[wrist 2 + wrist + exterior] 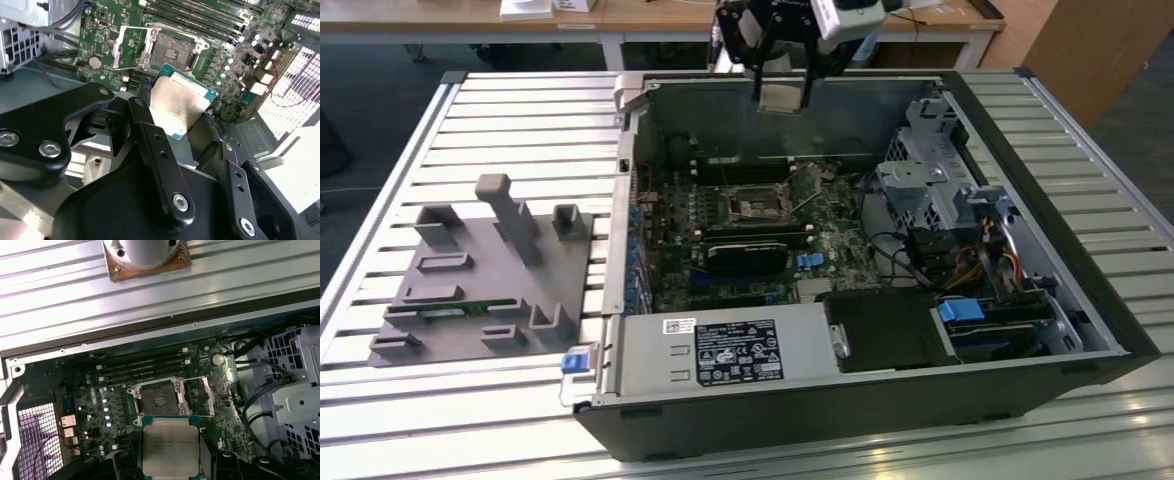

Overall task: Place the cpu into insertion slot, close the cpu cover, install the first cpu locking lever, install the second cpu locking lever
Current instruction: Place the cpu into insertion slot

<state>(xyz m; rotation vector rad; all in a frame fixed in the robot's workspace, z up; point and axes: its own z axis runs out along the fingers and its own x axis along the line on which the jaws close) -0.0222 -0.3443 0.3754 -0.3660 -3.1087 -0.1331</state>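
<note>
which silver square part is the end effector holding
The cpu, gripped in the end effector above the board; the cpu cover lies flipped open beside the empty insertion slot.

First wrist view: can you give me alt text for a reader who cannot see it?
The pincer grips the cpu, silver top showing, held clear of the green motherboard inside an open computer case. The insertion slot is empty, and the cpu cover stands open beside it.
</note>
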